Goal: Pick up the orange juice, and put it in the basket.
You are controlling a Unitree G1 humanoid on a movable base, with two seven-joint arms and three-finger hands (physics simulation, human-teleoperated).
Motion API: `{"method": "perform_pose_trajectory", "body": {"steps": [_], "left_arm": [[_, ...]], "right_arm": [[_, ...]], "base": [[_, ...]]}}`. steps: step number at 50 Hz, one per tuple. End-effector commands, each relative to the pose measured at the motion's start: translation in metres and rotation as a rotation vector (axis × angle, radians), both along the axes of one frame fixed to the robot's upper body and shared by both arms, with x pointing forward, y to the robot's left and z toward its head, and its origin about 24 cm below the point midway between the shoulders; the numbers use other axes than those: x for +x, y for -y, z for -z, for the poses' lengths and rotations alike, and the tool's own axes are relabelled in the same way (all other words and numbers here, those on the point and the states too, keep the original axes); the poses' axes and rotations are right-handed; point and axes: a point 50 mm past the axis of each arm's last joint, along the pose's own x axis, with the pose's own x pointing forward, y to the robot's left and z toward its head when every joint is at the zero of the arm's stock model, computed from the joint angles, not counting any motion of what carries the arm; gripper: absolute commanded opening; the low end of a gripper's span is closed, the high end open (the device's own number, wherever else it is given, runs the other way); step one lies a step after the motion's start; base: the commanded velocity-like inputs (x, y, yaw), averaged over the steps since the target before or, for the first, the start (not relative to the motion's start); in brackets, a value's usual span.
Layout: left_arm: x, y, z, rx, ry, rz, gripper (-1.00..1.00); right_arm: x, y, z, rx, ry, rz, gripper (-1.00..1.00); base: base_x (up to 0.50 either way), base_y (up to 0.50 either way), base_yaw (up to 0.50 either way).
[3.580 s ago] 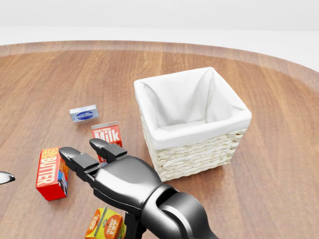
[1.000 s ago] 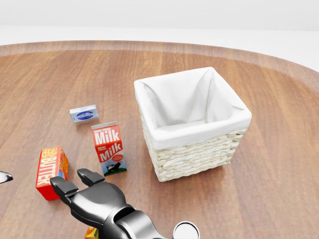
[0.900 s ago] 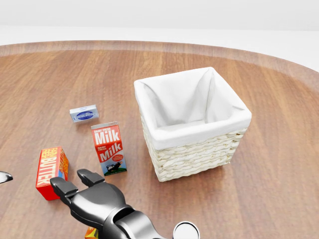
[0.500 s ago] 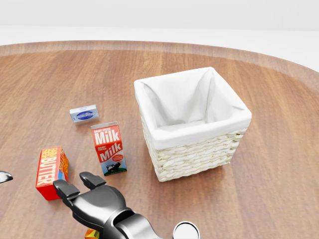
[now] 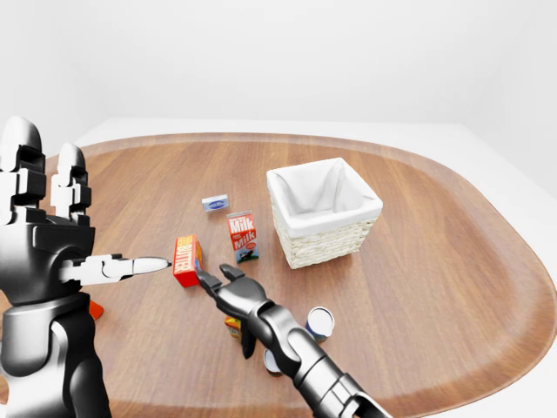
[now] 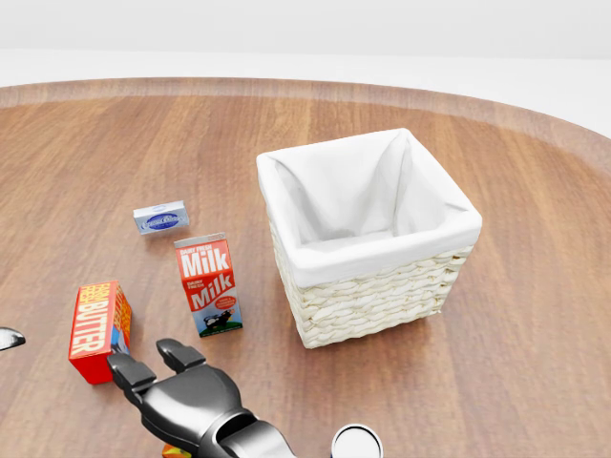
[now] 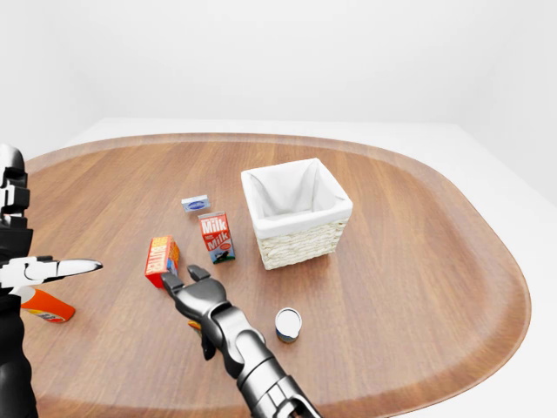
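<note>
A: What are the fingers doing?

B: The right hand (image 7: 193, 300) has its fingers (image 6: 143, 367) spread, grasping nothing; it hovers over the orange juice (image 5: 233, 326), which lies on the near part of the table (image 7: 418, 252), mostly hidden under the palm. The left hand (image 5: 43, 235) is raised at the far left, fingers released, one pointing right.

A: And around them?

B: Just beyond the right hand stand a butter box (image 6: 97, 329) and, to its right, a milk carton (image 6: 209, 284). A small blue-and-white box (image 6: 160, 218) lies farther off. The basket (image 6: 368, 239), lined in white, sits right of the milk. A can (image 7: 288, 323) stands near the right forearm.
</note>
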Motion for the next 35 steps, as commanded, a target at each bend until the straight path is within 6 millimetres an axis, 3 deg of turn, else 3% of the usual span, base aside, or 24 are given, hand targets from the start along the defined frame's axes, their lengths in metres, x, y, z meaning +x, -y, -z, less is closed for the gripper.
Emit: {"method": "perform_pose_trajectory", "body": {"steps": [1, 5, 6, 7, 35], "left_arm": [[0.0001, 0.0, 0.0, -0.001, 0.0, 0.0, 1.0], [0.0, 0.0, 0.0, 0.0, 0.0, 0.0, 1.0], [0.0, 0.0, 0.0, 0.0, 0.0, 0.0, 1.0], [0.0, 0.0, 0.0, -0.001, 0.0, 0.0, 1.0], [0.0, 0.0, 0.0, 0.0, 0.0, 0.0, 1.0]], "right_arm": [[-0.0027, 0.0022, 0.0113, -0.015, -0.017, 0.013, 1.0], [-0.0062, 0.0023, 0.0161, -0.013, -0.029, 0.017, 0.95], [-0.0069, 0.0025, 0.0169, -0.013, -0.031, 0.019, -0.17], [-0.007, 0.0027, 0.0174, -0.012, -0.032, 0.02, -1.0], [-0.0054, 0.0043, 0.0139, 0.0, -0.04, 0.023, -1.0]], "base": [[0.0, 0.0, 0.0], [0.0, 0.0, 0.0], [0.0, 0.0, 0.0], [0.0, 0.0, 0.0], [0.0, 0.0, 0.0]]}}
